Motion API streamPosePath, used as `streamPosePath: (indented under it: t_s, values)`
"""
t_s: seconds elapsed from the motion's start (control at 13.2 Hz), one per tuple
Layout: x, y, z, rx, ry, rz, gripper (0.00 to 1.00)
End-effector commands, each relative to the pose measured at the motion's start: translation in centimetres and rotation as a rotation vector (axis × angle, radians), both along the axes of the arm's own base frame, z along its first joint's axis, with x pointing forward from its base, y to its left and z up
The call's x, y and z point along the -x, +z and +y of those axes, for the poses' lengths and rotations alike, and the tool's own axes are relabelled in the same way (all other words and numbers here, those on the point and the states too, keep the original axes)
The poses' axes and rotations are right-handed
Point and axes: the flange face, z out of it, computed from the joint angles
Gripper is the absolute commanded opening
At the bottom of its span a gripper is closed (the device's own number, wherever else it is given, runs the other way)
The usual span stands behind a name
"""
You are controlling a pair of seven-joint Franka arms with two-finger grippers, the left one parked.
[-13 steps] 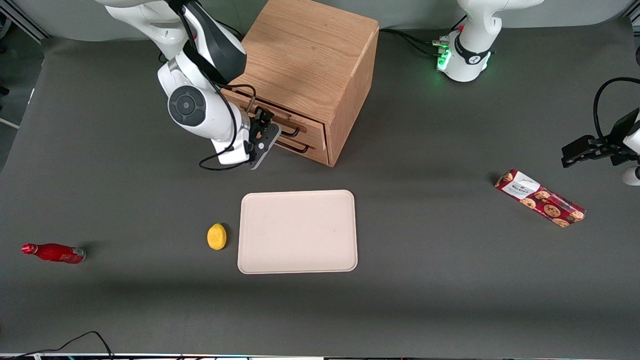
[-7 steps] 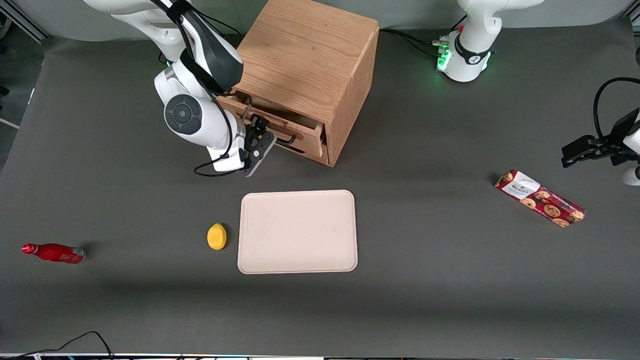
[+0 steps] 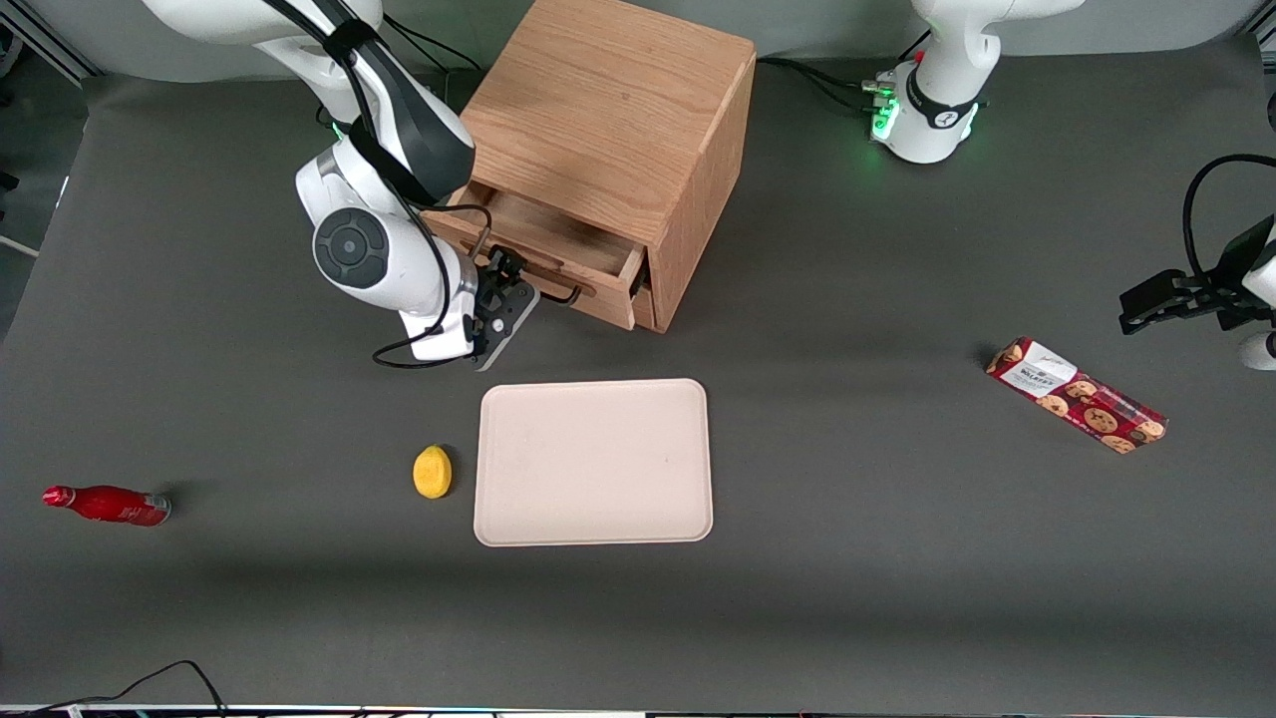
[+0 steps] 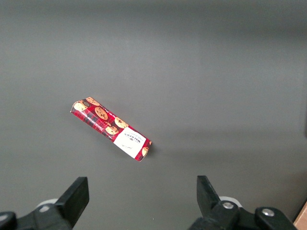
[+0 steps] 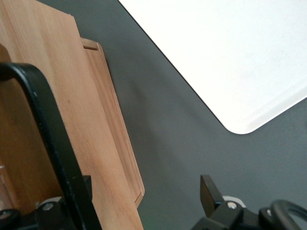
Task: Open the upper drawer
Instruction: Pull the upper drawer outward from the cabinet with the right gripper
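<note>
Front view: on the dark grey tabletop [image 3: 847, 558], the wooden cabinet's [image 3: 608, 130] upper drawer [image 3: 543, 254] stands partly pulled out, the tool [image 3: 506, 289] at its black handle [image 3: 563, 295]; whether it grips, I cannot tell. Right wrist view: handle [image 5: 53, 143] runs across the drawer front [image 5: 57, 96], beside a cream tray [image 5: 230, 52].

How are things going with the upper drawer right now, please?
Claw at the handle, hooked on it. Upper drawer partly out, inside showing. Tray nearer the camera, not touching.
</note>
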Motion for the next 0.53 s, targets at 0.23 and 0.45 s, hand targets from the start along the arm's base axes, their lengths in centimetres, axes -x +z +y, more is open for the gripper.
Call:
streamPosePath:
  t_s: [0.23, 0.45]
  values:
    - [-2.5, 0.4, -0.6, -0.01, -0.002, -0.022, 1.0]
    - [-3.5, 0.5, -1.1, -0.017, -0.019, -0.027, 1.0]
